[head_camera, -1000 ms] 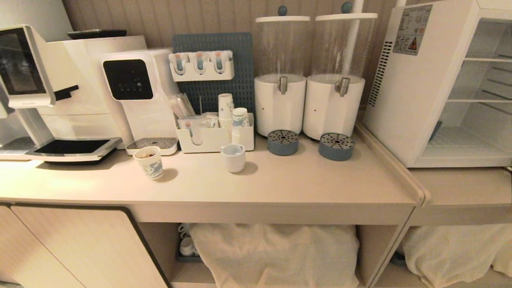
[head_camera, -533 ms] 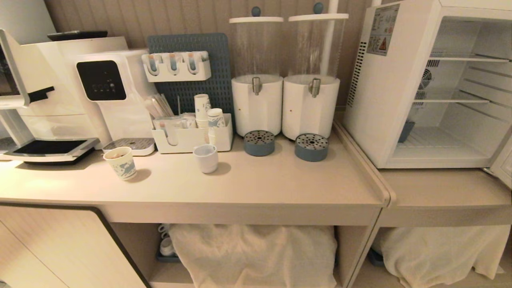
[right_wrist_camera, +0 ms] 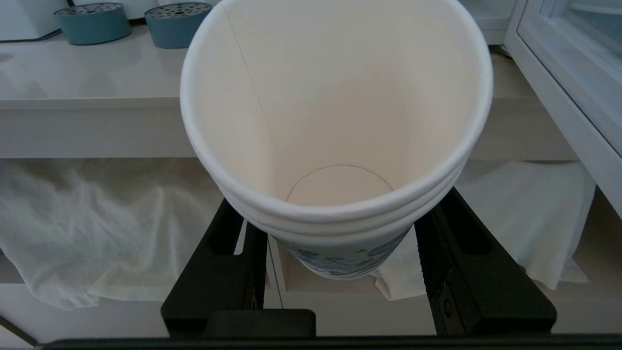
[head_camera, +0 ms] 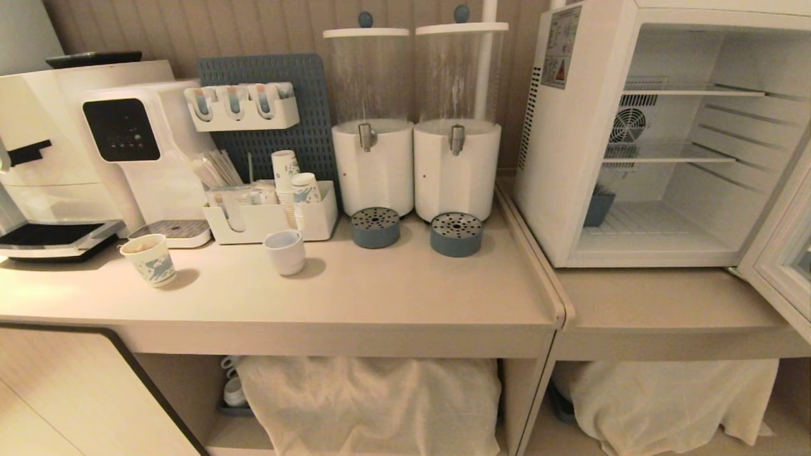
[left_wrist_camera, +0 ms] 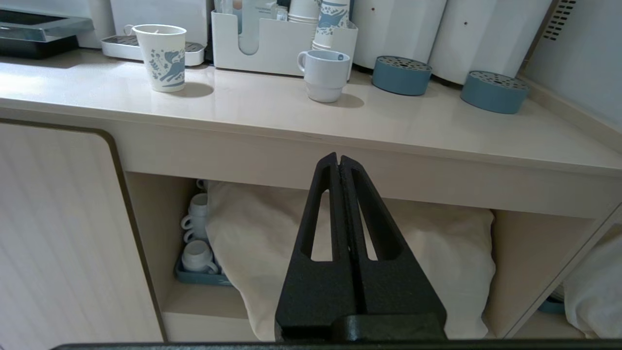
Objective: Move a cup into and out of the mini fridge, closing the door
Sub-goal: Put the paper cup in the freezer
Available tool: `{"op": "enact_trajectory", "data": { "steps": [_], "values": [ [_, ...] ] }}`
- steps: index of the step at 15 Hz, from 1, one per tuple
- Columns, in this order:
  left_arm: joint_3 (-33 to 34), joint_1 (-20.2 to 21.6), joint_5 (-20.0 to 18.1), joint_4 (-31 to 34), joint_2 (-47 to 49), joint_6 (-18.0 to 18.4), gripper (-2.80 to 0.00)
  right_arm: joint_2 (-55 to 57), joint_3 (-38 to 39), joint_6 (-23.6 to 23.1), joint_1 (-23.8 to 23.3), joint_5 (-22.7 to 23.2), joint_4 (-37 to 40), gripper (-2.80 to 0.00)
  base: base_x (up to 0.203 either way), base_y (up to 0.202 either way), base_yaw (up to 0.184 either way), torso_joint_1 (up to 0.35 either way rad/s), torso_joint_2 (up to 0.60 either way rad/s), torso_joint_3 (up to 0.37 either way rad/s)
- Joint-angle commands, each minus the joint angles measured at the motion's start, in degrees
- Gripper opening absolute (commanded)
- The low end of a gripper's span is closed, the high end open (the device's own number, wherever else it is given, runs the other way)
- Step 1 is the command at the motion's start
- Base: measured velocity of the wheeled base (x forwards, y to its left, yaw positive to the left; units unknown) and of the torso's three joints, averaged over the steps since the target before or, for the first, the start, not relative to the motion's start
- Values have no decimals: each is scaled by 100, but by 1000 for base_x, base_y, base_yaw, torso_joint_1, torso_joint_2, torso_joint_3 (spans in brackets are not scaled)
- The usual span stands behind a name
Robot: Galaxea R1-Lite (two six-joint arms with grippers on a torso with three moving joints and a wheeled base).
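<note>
The cup (right_wrist_camera: 335, 121), white paper with layered rims and blue print low on its side, fills the right wrist view, its mouth towards the camera. My right gripper (right_wrist_camera: 340, 233) is shut on it, one black finger on each side, in front of the counter and below its edge. The mini fridge (head_camera: 557, 164) stands at the right on a lower counter, with bare clear shelves and the rear fan showing. Its door (head_camera: 782, 266) is swung open at the far right, and the door (right_wrist_camera: 568, 73) frame also borders the right wrist view. My left gripper (left_wrist_camera: 338, 158) is shut and empty, parked below the counter front.
On the counter (head_camera: 393, 297) stand a short blue-printed paper cup (head_camera: 149, 259), a white mug (head_camera: 284, 251), an organizer holding stacked cups (head_camera: 288, 174), two dispensers (head_camera: 374, 164) with blue drip trays (head_camera: 455, 234), and machines at the left. A blue container (head_camera: 599, 208) sits inside the fridge. White cloth (head_camera: 374, 399) fills the space under the counter.
The whole head view has shifted left, so the camera has moved right. More of the fridge interior and its open door now show. Nothing on the counter has moved.
</note>
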Motion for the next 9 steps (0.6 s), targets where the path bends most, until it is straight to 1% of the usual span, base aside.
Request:
{"op": "enact_trajectory", "data": {
  "steps": [1,5,8,9],
  "values": [
    [229,1,-7,-8,-19,-6,-280,9,-5,-2,2,2,2,-280,0,0,0,0,0,0],
    [229,1,-7,-8,-19,3,-280,9,4,-2,2,2,2,-280,0,0,0,0,0,0],
    [229,1,-7,-8,-19,-3,-280,9,-7,-14,2,11,26,-280,89,0,0,-1,4,1],
    [229,1,-7,-8,-19,3,-280,9,-13,-20,2,11,55,-280,0,0,0,0,0,0]
  ]
}}
